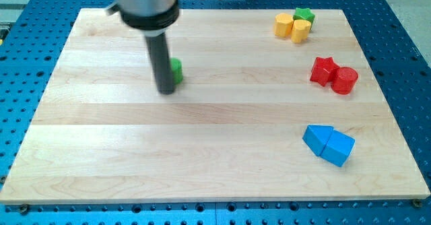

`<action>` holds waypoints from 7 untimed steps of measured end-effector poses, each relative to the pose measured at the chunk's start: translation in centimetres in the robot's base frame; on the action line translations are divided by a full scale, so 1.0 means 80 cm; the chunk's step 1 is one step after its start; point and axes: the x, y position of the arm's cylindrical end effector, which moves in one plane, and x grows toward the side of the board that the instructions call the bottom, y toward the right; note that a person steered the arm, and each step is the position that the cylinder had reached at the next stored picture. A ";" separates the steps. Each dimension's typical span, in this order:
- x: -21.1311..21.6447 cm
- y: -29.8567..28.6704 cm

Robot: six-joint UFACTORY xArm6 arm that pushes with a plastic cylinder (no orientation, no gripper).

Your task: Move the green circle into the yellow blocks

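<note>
The green circle (176,71) lies on the wooden board (202,151) at the upper left of centre, mostly hidden behind my rod. My tip (166,90) rests on the board just left of and touching the green circle. Two yellow blocks (291,27) sit together at the view's top right, a hexagon on the left and a heart on the right. A green star (304,15) touches them from behind.
A red star (324,71) and a red cylinder (345,81) sit together at the right. Two blue blocks (328,145) lie joined at the lower right. The board sits on a blue perforated table (404,50).
</note>
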 end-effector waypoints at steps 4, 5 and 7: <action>-0.038 -0.057; -0.076 0.079; 0.016 0.067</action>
